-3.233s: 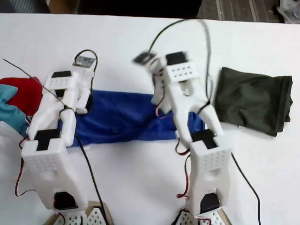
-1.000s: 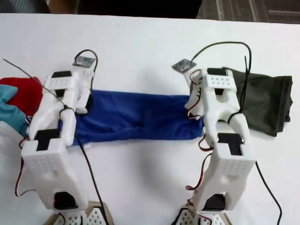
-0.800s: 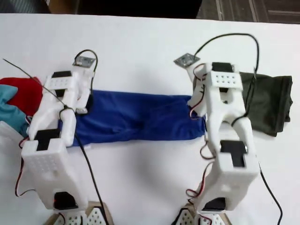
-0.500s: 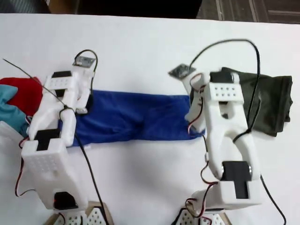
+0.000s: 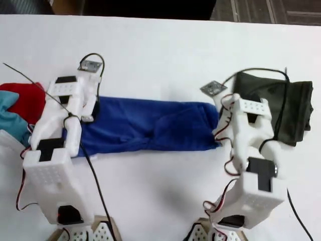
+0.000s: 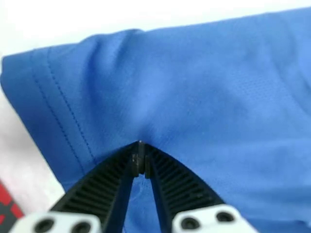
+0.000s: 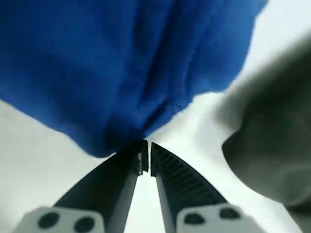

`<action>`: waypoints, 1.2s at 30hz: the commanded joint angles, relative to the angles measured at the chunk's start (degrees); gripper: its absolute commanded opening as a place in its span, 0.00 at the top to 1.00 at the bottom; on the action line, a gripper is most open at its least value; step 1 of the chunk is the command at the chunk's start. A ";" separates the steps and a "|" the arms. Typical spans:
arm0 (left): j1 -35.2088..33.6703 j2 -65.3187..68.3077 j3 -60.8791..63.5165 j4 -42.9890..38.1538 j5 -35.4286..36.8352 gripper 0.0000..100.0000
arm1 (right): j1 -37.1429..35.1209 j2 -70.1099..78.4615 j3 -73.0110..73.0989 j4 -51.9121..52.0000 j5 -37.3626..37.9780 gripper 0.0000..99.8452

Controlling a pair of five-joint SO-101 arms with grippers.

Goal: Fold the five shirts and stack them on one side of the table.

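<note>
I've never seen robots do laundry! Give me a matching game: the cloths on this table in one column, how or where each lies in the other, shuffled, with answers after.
Things
1. blue shirt
2. dark green shirt
3. red shirt
4. teal cloth

States
A. folded, beside the right arm
B. bunched at the table edge by the left arm, farther from the arm bases
C. stretched in a long band, each end by an arm's jaws
D. at that same edge, nearer the arm bases, touching its neighbour

Pairs: 1-C, 2-A, 3-B, 4-D
</note>
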 commanded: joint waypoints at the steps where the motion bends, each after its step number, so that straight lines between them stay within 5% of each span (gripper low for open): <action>1: 0.26 0.44 -0.92 -1.49 0.26 0.98 | 3.38 1.19 -2.99 1.36 0.53 0.98; 14: 0.62 0.35 -0.92 -1.32 0.18 0.98 | 3.91 -25.45 4.22 11.56 0.53 0.98; 28: -1.93 -3.34 -25.71 27.78 -0.09 0.98 | 5.05 -42.07 44.66 -16.13 0.62 0.98; 36: -11.25 1.32 -25.54 28.57 -5.71 0.93 | 4.70 -42.07 48.00 -21.49 0.53 0.98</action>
